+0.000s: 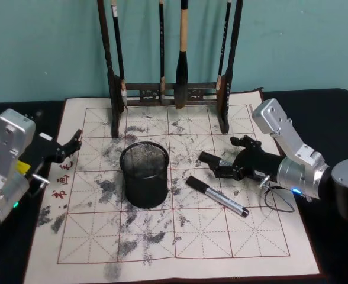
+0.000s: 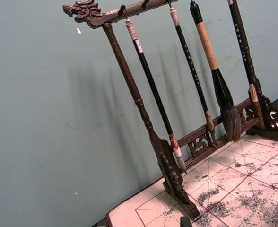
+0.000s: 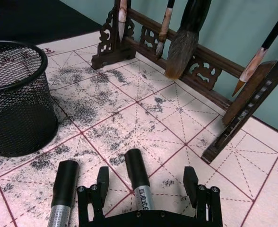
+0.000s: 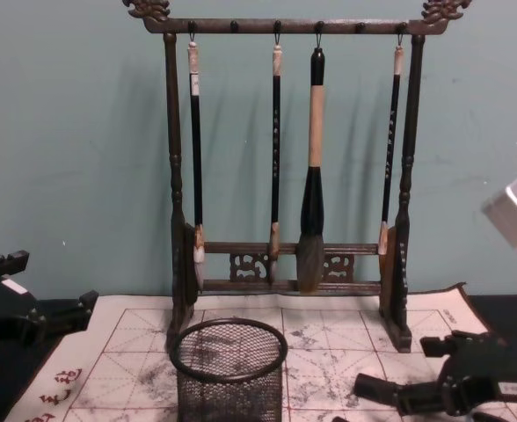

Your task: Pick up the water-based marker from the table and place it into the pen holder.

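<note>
Right tool (image 3: 146, 176), right of the pen holder (image 1: 144, 174), has fingers apart astride a water-based marker (image 3: 135, 171) on the bench (image 1: 239, 248) — second marker (image 1: 218, 198) just beside. Left tool (image 1: 72, 145) — fingers spread — sits left of the pen holder.

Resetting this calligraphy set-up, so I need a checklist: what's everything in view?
table: 1, dark, under everything.
felt mat: 1, cream, red grid, ink-stained, on the table.
pen holder: 1, black mesh, upright, mid-mat.
water-based marker: 1, black cap, silver-grey barrel, lying on the mat right of the pen holder.
second marker: 1, same colours, just behind it.
brush rack: 1, dark wood, back of mat.
brushes: 4, three thin black, one thick tan-and-black, hanging from the rack.
left gripper: 1, black, open, over the mat's left edge.
right gripper: 1, black, open, fingers either side of the second marker.
</note>
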